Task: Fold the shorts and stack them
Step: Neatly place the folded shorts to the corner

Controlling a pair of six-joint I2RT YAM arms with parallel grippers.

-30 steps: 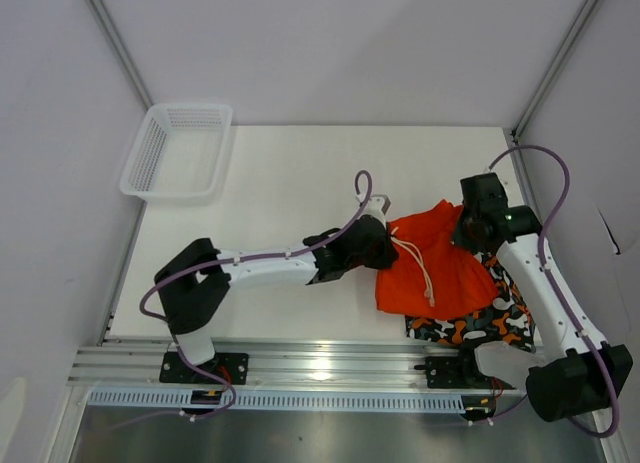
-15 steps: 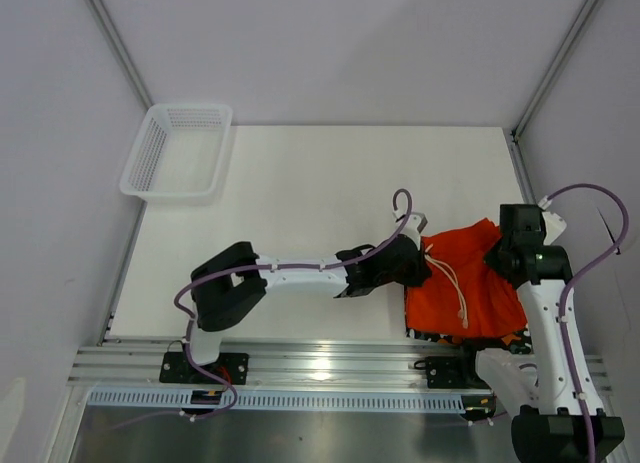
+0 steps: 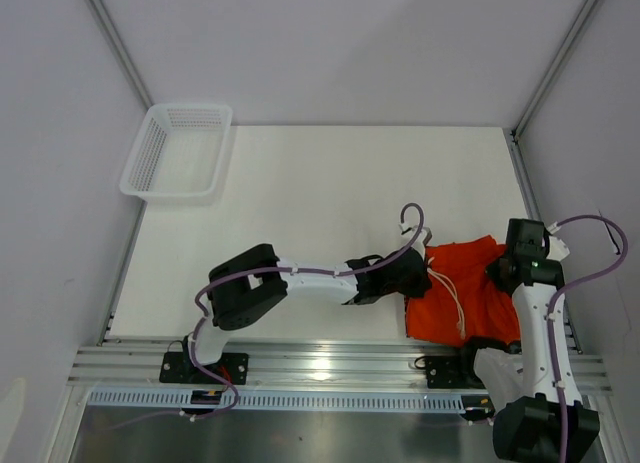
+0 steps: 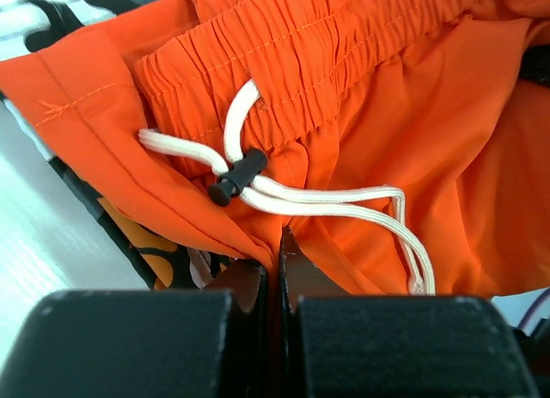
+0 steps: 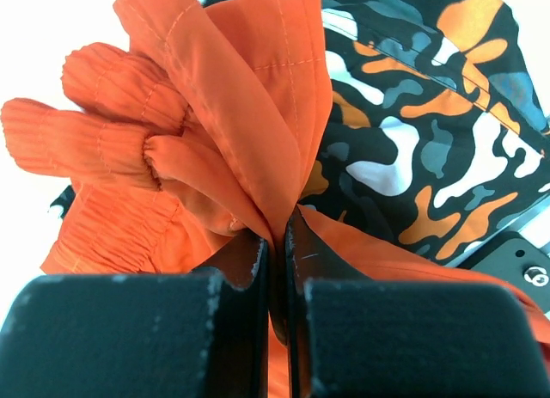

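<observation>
Both grippers are clamped on the plain bright orange fabric shorts (image 3: 480, 293): left gripper (image 4: 277, 259) by the white drawstring (image 4: 318, 200), right gripper (image 5: 277, 233) on a bunched edge. They sit over the blotchy orange, black, white and grey patterned shorts (image 5: 412, 149) at the white table's (image 3: 300, 203) near right. Stacking, probably; next, lay flat and release.

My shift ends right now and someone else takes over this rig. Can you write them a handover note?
Left gripper: shut on the orange shorts, at their edge near the drawstring.
Right gripper: shut on the same shorts, pinching bunched fabric.
Patterned shorts: under the orange pair, at the near right of the table, almost hidden from above.
Done: the orange pair is over the patterned pair.
To do: let go, flatten the bunched orange fabric, check the stack is neat. Whether the lower pair is folded cannot be seen.
</observation>
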